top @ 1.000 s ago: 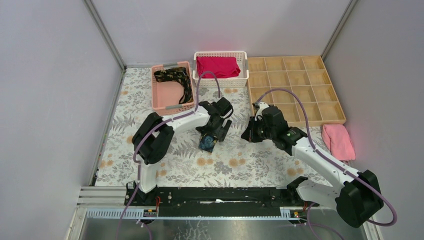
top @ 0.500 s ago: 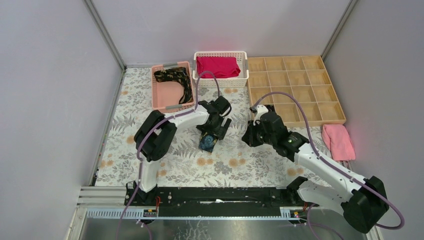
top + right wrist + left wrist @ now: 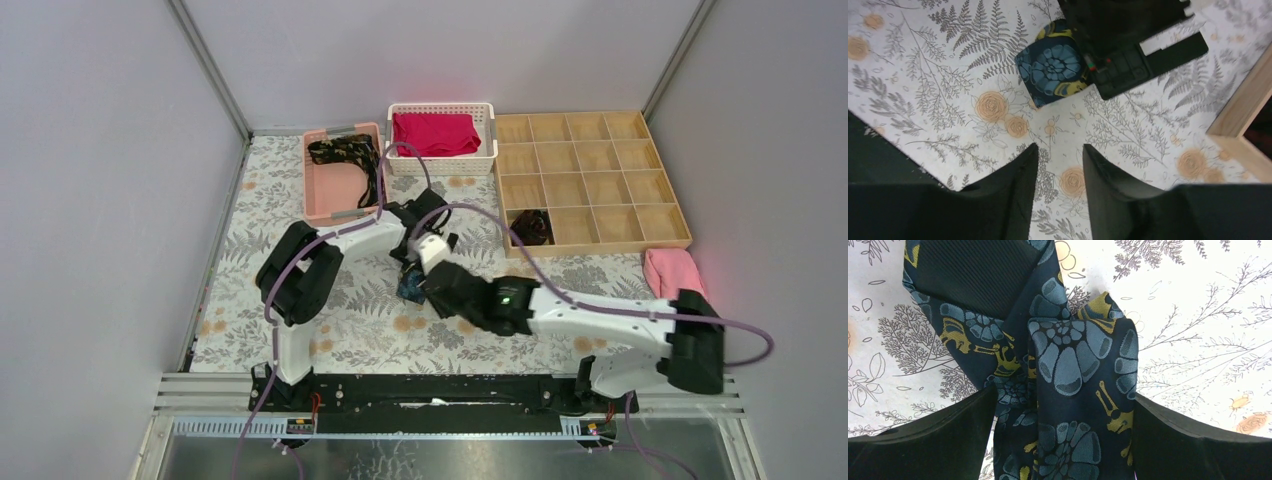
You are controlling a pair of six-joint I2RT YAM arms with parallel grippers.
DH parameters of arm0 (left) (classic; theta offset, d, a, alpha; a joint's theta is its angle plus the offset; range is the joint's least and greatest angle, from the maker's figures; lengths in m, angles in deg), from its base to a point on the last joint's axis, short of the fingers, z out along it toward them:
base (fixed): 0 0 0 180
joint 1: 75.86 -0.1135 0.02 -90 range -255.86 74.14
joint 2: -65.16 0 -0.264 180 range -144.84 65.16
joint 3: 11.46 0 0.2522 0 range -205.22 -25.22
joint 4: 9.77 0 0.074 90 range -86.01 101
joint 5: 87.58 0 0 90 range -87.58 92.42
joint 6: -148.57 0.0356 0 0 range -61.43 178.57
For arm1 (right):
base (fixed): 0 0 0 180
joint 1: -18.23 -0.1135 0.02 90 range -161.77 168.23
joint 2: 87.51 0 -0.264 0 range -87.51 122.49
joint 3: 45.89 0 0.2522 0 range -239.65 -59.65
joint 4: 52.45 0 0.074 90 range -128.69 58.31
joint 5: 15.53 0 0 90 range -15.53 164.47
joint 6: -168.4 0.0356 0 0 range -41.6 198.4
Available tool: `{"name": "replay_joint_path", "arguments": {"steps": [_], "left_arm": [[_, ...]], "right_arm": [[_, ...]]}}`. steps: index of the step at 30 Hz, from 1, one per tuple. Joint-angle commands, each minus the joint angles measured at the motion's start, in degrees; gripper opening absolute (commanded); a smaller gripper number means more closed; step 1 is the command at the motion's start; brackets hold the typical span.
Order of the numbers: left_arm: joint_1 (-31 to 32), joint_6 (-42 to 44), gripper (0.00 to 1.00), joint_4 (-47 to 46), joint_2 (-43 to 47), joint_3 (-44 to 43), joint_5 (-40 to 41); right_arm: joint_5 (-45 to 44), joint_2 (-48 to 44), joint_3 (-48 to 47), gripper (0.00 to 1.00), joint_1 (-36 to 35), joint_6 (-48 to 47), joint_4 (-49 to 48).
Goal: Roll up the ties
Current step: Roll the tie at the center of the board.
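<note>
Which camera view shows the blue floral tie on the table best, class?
Left wrist: the blue floral tie fills the frame, pattern sharp, between the left gripper fingers. Right wrist shows a small folded end; top external, a tiny patch.

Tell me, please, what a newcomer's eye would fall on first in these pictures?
The blue-flowered tie bunched mid-table between the fingers of the left gripper stands out first. Next comes the bright red cloth in the white basket at the back, then one dark coiled tie in the wooden tray.
</note>
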Motion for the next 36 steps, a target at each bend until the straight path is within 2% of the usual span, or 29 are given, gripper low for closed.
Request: {"name": "replay_joint_path", "arguments": {"steps": [1,6,14,24,36], "left_arm": [[-1.7,1.3,0.99,-4.9,-3.3,4.2,-6.8],[-2.3,2.0,0.99,-6.0,-3.9,4.6,-9.5],[-2.5,2.7,0.99,-6.4,-6.1,4.6,-10.7],[-3.1,3.1,0.99,-6.7,-6.8,4.4,-11.6],[-3.3,3.3,0.99,-6.8,-6.3,4.4,-12.4]], "right_arm": [[-20.6,10.0,-8.1,0.48,-8.7,-6.1,2.3],[-27.7,19.6,-12.4,0.73,-13.3,-10.1,1.6],[-30.6,26.9,-11.5,0.89,-13.6,-18.3,-7.7],[-29.1,36.2,-14.0,0.99,-13.5,-26.7,-13.0],[-26.7,42.6,-18.0,1.00,-8.5,-29.0,-12.9]]}}
